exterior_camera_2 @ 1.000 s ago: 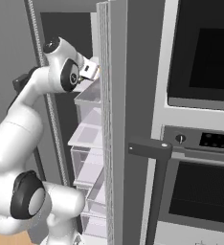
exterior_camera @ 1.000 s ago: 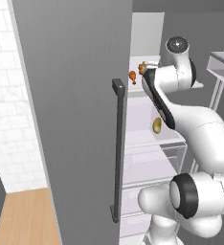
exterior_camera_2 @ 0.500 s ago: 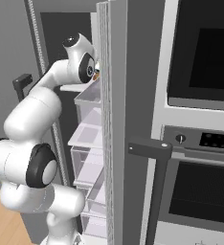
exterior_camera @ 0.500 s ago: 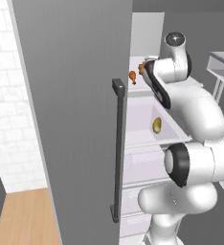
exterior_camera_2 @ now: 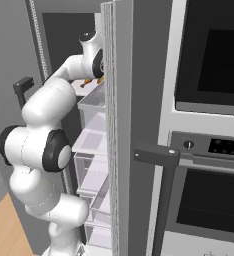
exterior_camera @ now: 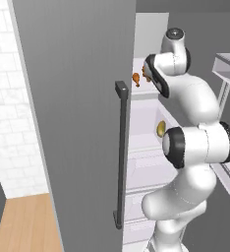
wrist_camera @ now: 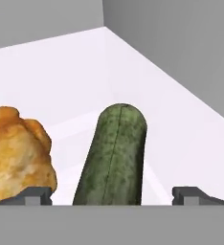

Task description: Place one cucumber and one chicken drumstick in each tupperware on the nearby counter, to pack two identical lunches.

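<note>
In the hand view a dark green cucumber (wrist_camera: 113,158) lies on the white fridge shelf (wrist_camera: 181,119), its length running away from me. My gripper (wrist_camera: 115,195) is open, with one fingertip (wrist_camera: 35,194) on each side of the cucumber's near end. A golden chicken drumstick (wrist_camera: 18,153) lies just left of the cucumber, beside that fingertip. From the left base view, a drumstick (exterior_camera: 136,78) shows on the upper shelf next to my hand. The tupperware and the counter are out of view.
The open fridge door with its dark vertical handle (exterior_camera: 120,147) stands left of the arm. A yellow-brown item (exterior_camera: 160,129) sits on a lower shelf. Clear door bins (exterior_camera_2: 91,150) and a wall oven (exterior_camera_2: 209,150) with a dark handle (exterior_camera_2: 156,155) are on the right.
The arm has folded upward and reached deeper into the fridge toward the upper shelf. The jaws have stayed open.
</note>
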